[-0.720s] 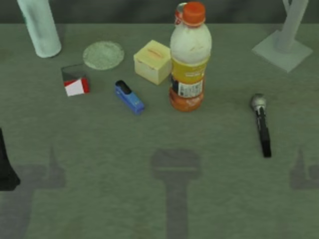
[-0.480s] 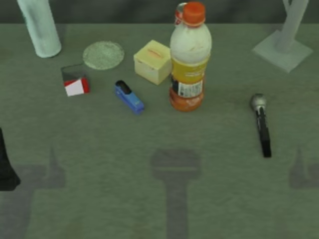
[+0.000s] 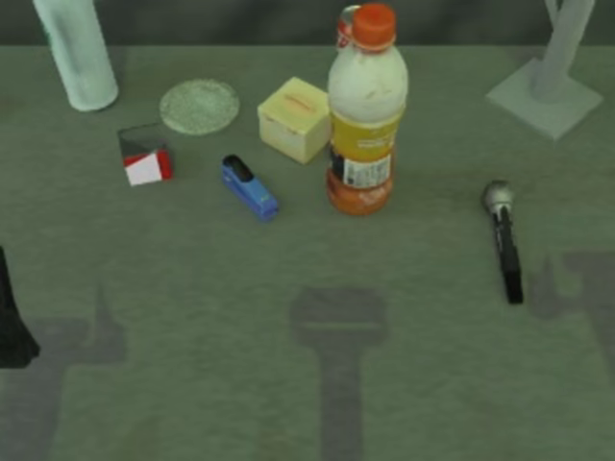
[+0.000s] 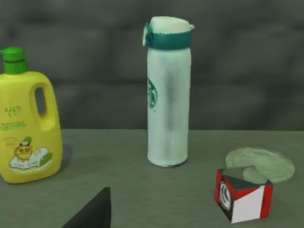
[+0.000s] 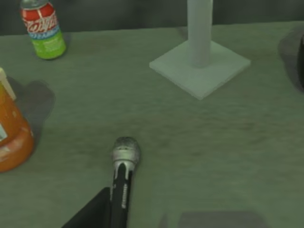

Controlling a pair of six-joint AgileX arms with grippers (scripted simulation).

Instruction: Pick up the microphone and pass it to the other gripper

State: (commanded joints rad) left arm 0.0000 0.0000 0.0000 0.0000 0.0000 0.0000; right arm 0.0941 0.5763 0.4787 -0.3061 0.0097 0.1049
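microphone [image 5: 124,164] flat on desk [image 5: 228,142] just ahead of right end effector, finger state can't tell; left end effector parked

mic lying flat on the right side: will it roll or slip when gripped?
The microphone lies flat with a round mesh head and slim black handle, so a sideways nudge would probably roll it. The handle looks smooth and stiff; it may slip unless gripped mid-handle. The head likely makes it top-heavy, so it may tilt.
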